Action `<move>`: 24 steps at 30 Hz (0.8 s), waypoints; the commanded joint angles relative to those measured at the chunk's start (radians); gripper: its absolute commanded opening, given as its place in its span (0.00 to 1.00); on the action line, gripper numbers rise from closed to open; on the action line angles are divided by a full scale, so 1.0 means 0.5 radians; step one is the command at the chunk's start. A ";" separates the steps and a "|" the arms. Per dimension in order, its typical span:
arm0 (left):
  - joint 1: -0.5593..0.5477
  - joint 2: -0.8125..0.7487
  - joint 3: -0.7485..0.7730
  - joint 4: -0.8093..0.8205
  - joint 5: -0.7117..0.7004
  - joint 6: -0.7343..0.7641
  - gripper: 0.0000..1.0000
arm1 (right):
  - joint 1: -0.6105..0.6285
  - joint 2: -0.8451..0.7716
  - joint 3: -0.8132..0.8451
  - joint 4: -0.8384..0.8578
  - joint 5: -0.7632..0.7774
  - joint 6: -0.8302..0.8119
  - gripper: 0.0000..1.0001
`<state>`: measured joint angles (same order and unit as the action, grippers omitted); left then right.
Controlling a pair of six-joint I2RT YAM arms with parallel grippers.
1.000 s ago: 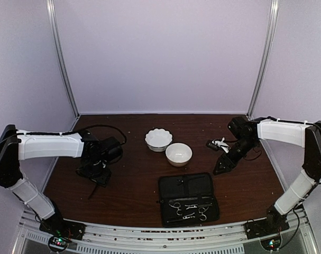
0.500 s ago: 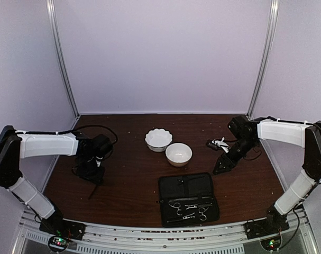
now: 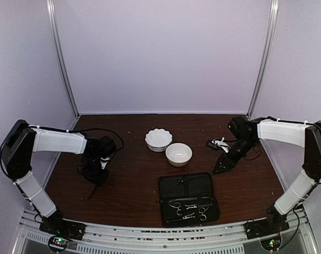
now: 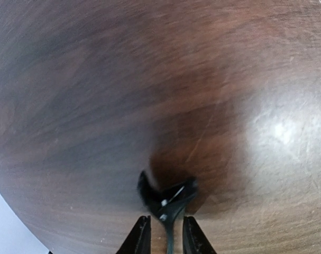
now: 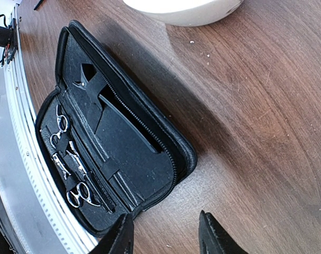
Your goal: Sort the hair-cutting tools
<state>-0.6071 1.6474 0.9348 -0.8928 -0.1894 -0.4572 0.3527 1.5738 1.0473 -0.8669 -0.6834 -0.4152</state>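
The scissors (image 3: pixel 191 207) lie in the near half of the case (image 3: pixel 185 185) at the table's (image 3: pixel 134 180) front centre, with the near bowl (image 3: pixel 178 153) behind the case, the far bowl (image 3: pixel 158 138) behind-left of that, and a clip (image 3: pixel 91 192) far left.

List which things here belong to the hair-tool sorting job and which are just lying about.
Belong: silver scissors, black clip by the left end effector.
Lying about: scalloped white bowl, plain white bowl, open black case, though these may serve as containers.

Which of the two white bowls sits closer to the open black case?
The smooth-rimmed bowl; the scalloped bowl sits behind it to the left, farther from the case.
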 commanded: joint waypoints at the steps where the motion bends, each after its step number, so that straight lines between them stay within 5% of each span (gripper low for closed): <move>1: 0.018 0.071 0.080 0.031 0.035 0.069 0.22 | -0.014 -0.003 -0.002 0.006 -0.002 -0.013 0.43; 15: 0.007 0.137 0.189 -0.098 0.003 0.075 0.08 | -0.014 0.007 -0.002 0.001 0.001 -0.019 0.43; 24: -0.296 0.034 0.683 -0.343 0.021 0.104 0.03 | -0.012 0.011 0.005 -0.003 0.002 -0.025 0.43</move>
<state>-0.6704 1.7061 1.1519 -1.0218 -0.2008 -0.4267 0.3527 1.5742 1.0473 -0.8673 -0.6834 -0.4168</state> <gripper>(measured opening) 0.073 0.430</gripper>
